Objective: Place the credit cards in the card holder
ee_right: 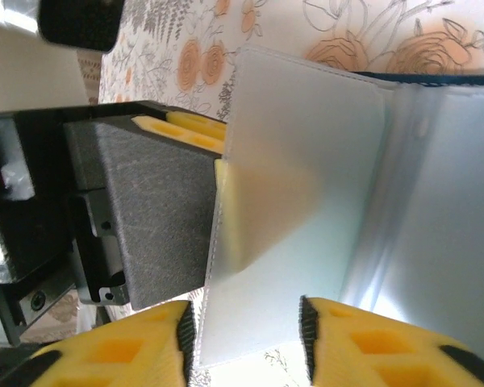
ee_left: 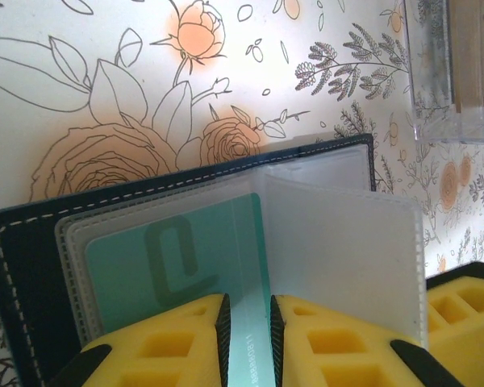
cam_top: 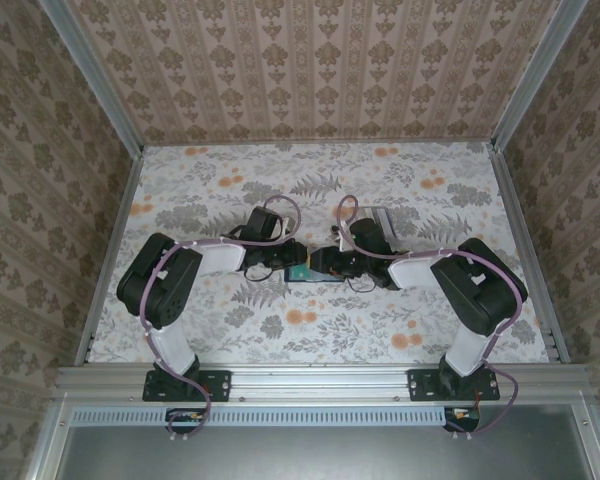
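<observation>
The card holder (cam_top: 305, 276) lies open mid-table between both arms. Its navy cover (ee_left: 24, 266) and frosted sleeves (ee_left: 347, 250) are close up in the left wrist view. A teal-green credit card (ee_left: 153, 258) sits partly inside a sleeve. My left gripper (ee_left: 248, 305) is partly open over the card's near end. From the other side, my right gripper (ee_right: 244, 310) is open, its fingers either side of a raised frosted sleeve (ee_right: 306, 161). The sleeve spans most of the gap. In the top view the left gripper (cam_top: 288, 262) and right gripper (cam_top: 325, 265) nearly meet over the holder.
A clear plastic box (ee_left: 448, 72) stands on the floral tablecloth just beyond the holder, to the right in the left wrist view. The left gripper's dark body (ee_right: 145, 218) is close beside the raised sleeve. Patterned walls enclose the table.
</observation>
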Available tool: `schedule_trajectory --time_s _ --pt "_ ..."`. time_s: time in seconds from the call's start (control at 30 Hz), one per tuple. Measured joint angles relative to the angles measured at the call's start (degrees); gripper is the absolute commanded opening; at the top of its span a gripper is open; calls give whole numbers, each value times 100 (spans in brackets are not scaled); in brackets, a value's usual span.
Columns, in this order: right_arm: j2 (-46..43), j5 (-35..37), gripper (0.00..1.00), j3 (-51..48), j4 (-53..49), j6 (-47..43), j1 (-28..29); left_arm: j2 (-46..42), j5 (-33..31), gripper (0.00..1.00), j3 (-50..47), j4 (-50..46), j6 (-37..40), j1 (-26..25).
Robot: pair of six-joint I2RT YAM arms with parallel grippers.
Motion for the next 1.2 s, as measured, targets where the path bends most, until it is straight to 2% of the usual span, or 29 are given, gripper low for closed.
schedule_trajectory --time_s 0.37,0.53,0.73,0.8,0.93,1.03,1.2 --pt "0 4 31 -4 -22 7 -39 0 -2 23 0 -20 2 2" --pt "0 9 17 -66 83 33 -79 0 -2 23 0 -50 2 2" --pt "0 20 10 -70 83 48 -103 -15 -4 23 -4 -59 4 31" --pt "0 17 11 -70 85 50 -105 -57 -4 23 -22 -66 7 85" --pt "0 -22 25 -70 109 92 -103 -293 -13 23 -153 -85 28 334" --pt "0 -85 28 -63 140 74 -103 -575 -59 23 -289 -149 72 544" --pt "0 -129 29 -59 227 63 -96 -997 -155 26 -448 -275 170 817"
